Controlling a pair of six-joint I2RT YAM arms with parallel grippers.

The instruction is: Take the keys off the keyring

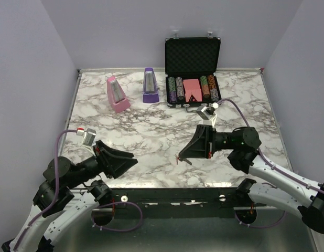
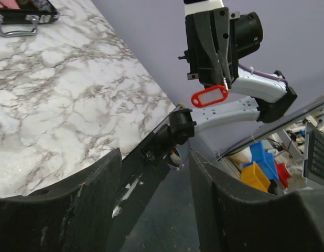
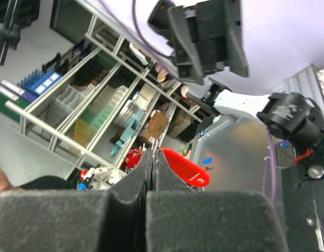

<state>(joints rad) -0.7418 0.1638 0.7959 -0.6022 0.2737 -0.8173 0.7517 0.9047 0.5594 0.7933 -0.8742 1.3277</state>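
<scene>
Holding the keyring (image 2: 209, 97) aloft over the near part of the table (image 1: 146, 131), clear of the marble, with the red tag dangling free below the right gripper (image 2: 225, 79). Right fingertips pressed together on the thin metal end above the tag, pinching either the ring or a key; cannot tell which. One grey key made out as a separate piece, sticking out below the right fingertips beside the tag.

Left gripper (image 2: 154, 173) spread wide, empty, aimed across at the tag and well apart from it. Judged step in hand: setting a second grip on the assembly so that ring and keys can be worked apart.

Procedure:
- Hold the right pinch firm and the wrist steady.
- Advance the left gripper slowly, centring the tag between the spread fingers.
- Close on the flat faces of the tag, not on its edge. Expect swinging at first contact.
- Pull only once both grips are set, and pull along the run of the ring, not across it. Expect resistance and spring-back from the ring.
- Work above the marble, not beyond its edge, to catch any falling key.

Disregard the poker chip case (image 1: 192, 58), pink metronome (image 1: 117, 94) and purple metronome (image 1: 150, 84) at the far side, well apart from the work.
</scene>
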